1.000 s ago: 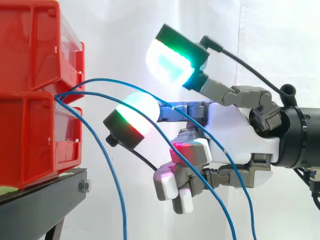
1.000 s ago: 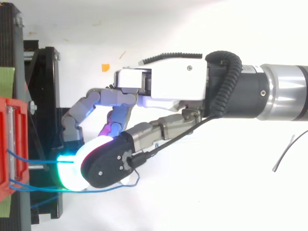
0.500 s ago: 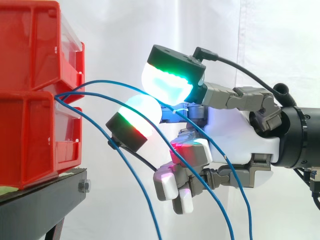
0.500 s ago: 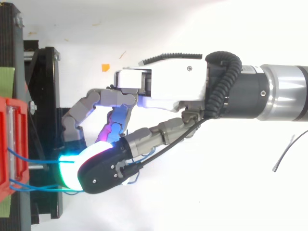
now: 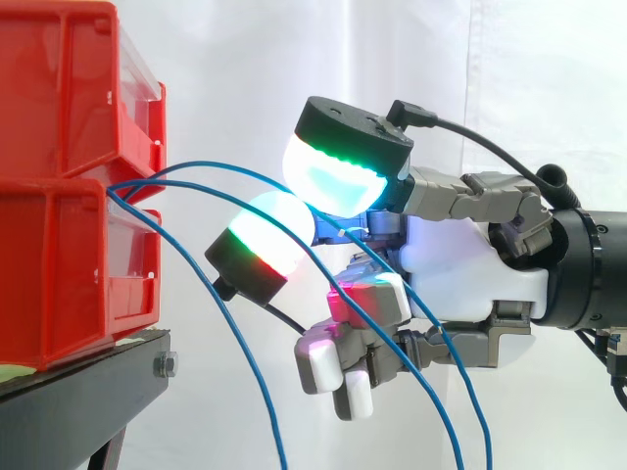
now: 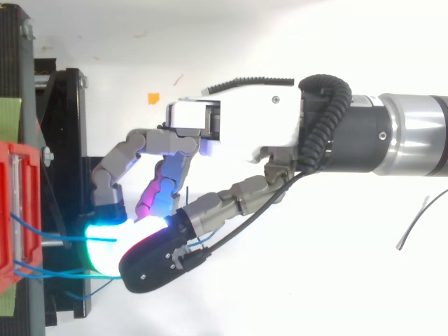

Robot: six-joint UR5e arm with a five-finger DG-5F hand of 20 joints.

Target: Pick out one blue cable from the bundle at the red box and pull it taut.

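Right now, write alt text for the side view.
The robot hand, reaching in from the right, pinches one blue cable between glowing pads just off the stacked red bins on a black stand. Other blue cables sag from the bins downward.

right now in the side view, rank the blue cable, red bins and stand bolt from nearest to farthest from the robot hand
1. blue cable, pinched in the robot hand.
2. red bins, to the left.
3. bolt, lower left on the black stand.

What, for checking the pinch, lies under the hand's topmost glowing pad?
A blue cable passes under that pad, above the lower pad; the pinched stretch itself is covered.
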